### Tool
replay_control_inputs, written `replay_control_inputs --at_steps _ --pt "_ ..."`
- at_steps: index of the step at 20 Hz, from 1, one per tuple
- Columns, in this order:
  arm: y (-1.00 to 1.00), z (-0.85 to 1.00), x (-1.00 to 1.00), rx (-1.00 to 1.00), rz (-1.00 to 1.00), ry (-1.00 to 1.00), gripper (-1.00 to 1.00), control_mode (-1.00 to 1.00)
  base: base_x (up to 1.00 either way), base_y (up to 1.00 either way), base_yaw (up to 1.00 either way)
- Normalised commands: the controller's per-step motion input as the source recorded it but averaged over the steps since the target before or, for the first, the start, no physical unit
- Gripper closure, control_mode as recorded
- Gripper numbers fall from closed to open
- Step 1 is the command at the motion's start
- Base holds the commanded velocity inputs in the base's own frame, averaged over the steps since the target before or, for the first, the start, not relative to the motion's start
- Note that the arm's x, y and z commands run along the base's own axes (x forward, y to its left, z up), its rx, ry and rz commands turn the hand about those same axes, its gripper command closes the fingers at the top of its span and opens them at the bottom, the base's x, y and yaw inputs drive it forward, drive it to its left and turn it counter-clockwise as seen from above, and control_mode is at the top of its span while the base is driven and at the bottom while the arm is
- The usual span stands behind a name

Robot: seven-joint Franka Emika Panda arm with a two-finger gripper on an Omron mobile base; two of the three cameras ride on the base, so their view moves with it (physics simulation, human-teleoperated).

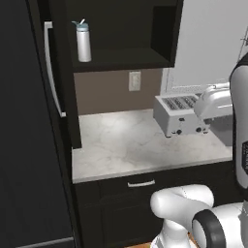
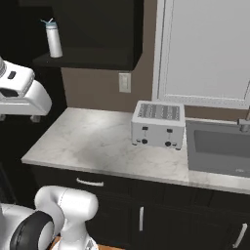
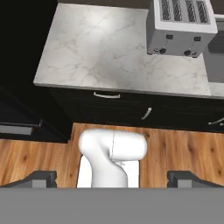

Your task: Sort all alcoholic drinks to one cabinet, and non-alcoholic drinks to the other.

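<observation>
A white flask with a light-blue spout lid (image 1: 83,42) (image 2: 53,39), a non-alcoholic drink, stands upright at the left end of the shelf in an open near-black upper cabinet (image 1: 121,60) (image 2: 97,57). A near-black fridge stands to the left, and its long silver handle (image 1: 51,72) shows. My gripper (image 3: 113,179) is open and holds nothing. It hangs well back from the counter, looking down over the counter's front edge and the floor. Its fingertips (image 3: 41,178) stand wide apart. The alcoholic drinks are out of view.
A silver four-slot toaster (image 1: 181,114) (image 2: 158,124) (image 3: 181,28) sits at the back right of the marble counter (image 1: 121,145) (image 2: 93,141) (image 3: 100,48). A sink (image 2: 219,146) lies to its right. Dark lower cupboards (image 3: 118,107) and a wood floor (image 3: 35,157) are below.
</observation>
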Motion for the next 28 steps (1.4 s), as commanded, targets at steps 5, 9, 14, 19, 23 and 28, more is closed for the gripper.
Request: replay_control_inputs --at_steps 5,9,14,19,23,28 --pt "0.0 0.0 0.0 0.0 0.0 0.0 -1.0 1.0 -1.0 0.02 -0.01" --pt "0.0 0.0 0.0 0.0 0.0 0.0 -1.0 1.0 -0.81 0.48 0.0" --pt "0.0 0.0 0.0 0.0 0.0 0.0 -1.0 1.0 -0.22 1.0 0.0" --pt "0.0 0.0 0.0 0.0 0.0 0.0 -1.0 1.0 -0.03 1.0 0.0" --pt "0.0 0.0 0.0 0.0 0.0 0.0 -1.0 1.0 -0.08 1.0 0.0" --pt "0.0 0.0 0.0 0.0 0.0 0.0 -1.0 1.0 -0.1 1.0 0.0"
